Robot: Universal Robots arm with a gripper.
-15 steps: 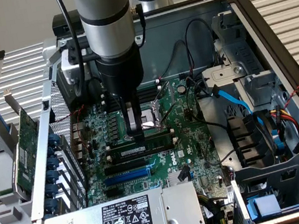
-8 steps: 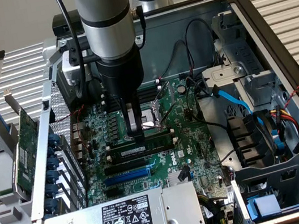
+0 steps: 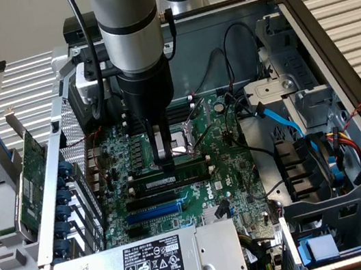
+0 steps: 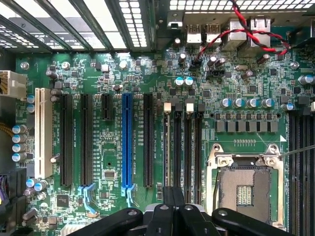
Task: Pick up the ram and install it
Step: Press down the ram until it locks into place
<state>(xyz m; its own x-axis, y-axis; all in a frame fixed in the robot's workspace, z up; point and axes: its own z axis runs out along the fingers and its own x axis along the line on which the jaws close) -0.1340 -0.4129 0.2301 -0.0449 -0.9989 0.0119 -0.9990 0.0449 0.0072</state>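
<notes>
Ram: the ram [image 3: 187, 173] lies lengthwise along a memory slot on the motherboard [image 3: 232, 175], just beside the CPU socket [image 3: 187, 142]. It looks level with the slot line and not tilted, so it appears to be in the slot; whether it is fully seated I cannot tell.
Hand: the hand [image 3: 165, 160] is closed, fingers together, pointing straight down on the ram's top edge near its middle. It seems to touch the stick, not clasp it. A closed hand set on the edge suits pressing the stick down into the slot.
Hand from the wrist: the hand [image 4: 172, 204] has its dark fingers pressed together over the near end of the memory slots [image 4: 187, 142].
Slot clips: small white end clips show at the slots' far ends in the wrist view; whether they have latched cannot be made out.
Socket: the CPU socket [image 4: 246, 184] is bare with its metal frame unlatched, leaving room beside the slots for the arm to come down.
Expansion slots: the blue slot [image 4: 127, 142] and the black ones beside it stand unfilled, apart from the hand.
Case: the computer case [image 3: 338, 60] lies on its side with the cover off, so the board faces up toward the arm.
Expansion card: a green expansion card [image 3: 31, 174] stands outside the case wall, at the exterior view's left, well apart.
Table: the slatted table [image 3: 26, 81] carries the case.
</notes>
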